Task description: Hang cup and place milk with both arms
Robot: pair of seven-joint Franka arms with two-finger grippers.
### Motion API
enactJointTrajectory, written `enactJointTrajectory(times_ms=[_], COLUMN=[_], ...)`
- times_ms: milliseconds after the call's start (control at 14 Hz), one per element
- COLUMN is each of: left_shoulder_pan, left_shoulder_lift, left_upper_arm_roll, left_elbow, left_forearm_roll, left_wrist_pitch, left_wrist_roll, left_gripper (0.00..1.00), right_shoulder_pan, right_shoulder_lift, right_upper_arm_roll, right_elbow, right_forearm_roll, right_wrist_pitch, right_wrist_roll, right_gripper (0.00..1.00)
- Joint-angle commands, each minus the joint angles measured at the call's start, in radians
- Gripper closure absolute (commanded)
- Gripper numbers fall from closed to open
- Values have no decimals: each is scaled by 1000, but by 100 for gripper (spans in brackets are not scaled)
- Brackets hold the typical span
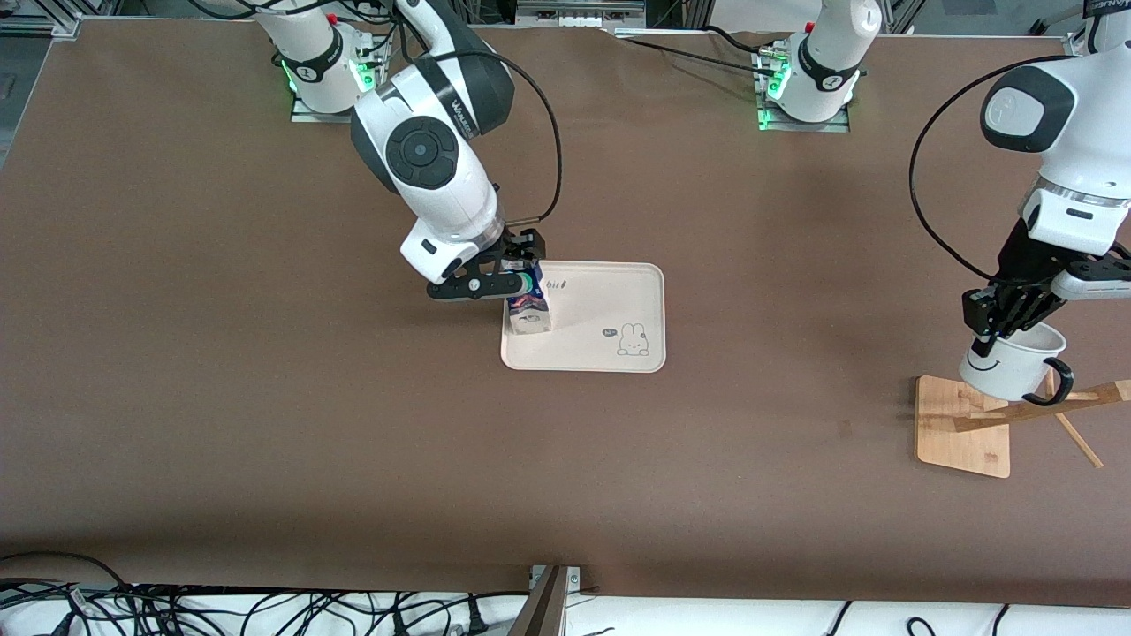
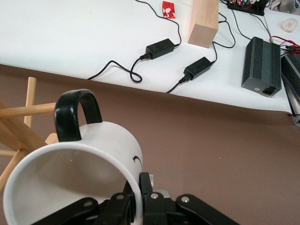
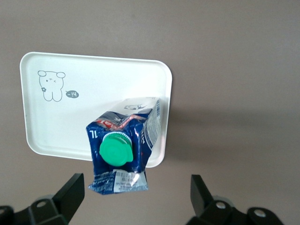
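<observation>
While the right gripper (image 3: pixel 136 197) gapes over milk (image 3: pixel 124 145) seemingly on the tray (image 3: pixel 70 122), left fingers (image 2: pixel 146 185) pinch the cup (image 2: pixel 70 178).

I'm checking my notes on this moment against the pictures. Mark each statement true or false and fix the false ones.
1. The milk stands on the white tray. True.
2. The right gripper is clamped on the milk. False: its fingers are spread wide, clear of the carton on both sides.
3. The left gripper holds the cup by its rim. True.
4. The cup's handle already hangs on a peg of the wooden rack. False: the cup is over the rack, its handle just beside a peg, not yet on it.
5. The tray carries a rabbit drawing. True.
</observation>
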Motion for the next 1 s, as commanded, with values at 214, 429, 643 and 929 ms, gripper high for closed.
enactJointTrajectory(times_ms=[214,429,643,929], left_shoulder_pan=[2,0,0,-3], left_shoulder_lift=[42,65,86,114], left_upper_arm_roll=[28,32,35,75], left_elbow=[37,59,83,132], left_forearm_roll=[-81,-78,-73,-90], left_wrist_pitch=[10,10,10,2], left_wrist_roll=[155,157,170,226], left_gripper=[100,100,100,100], right_shoulder_pan=[23,38,57,61], right_shoulder_lift=[78,79,110,122], right_upper_arm_roll=[-6,-8,-8,-9], right_elbow=[27,21,18,19], right_forearm_roll=[1,-2,-11,-27], right_wrist_pitch=[122,122,124,125], right_wrist_roll=[17,15,15,4], right_gripper=[0,0,10,60])
